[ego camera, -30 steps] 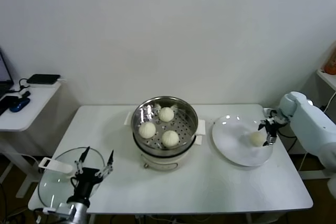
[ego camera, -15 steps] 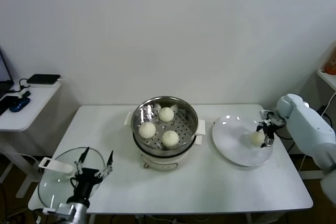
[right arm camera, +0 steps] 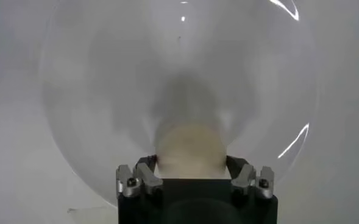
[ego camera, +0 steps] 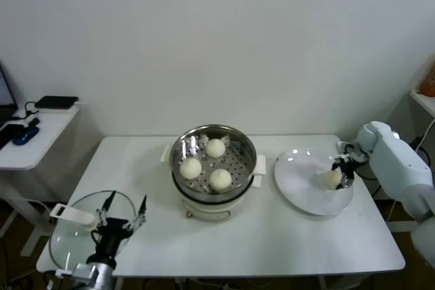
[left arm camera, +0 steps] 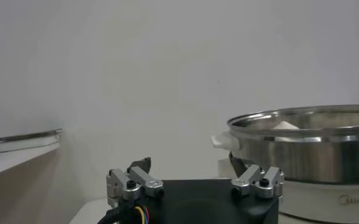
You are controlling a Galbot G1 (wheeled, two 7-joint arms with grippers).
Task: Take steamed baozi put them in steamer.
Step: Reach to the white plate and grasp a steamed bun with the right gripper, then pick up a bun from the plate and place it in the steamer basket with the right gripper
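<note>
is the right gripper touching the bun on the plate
Touching. The right wrist view shows the right gripper with a finger against each side of the bun on the plate, no gap visible.

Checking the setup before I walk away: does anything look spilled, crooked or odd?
Nothing stands out. Three baozi sit in the upright steamer, the fourth lies on the plate between the right gripper fingers, and the glass lid lies flat by the left gripper.

Lab, bare white wall (ego camera: pixel 217 39), table (ego camera: pixel 272 236)
</note>
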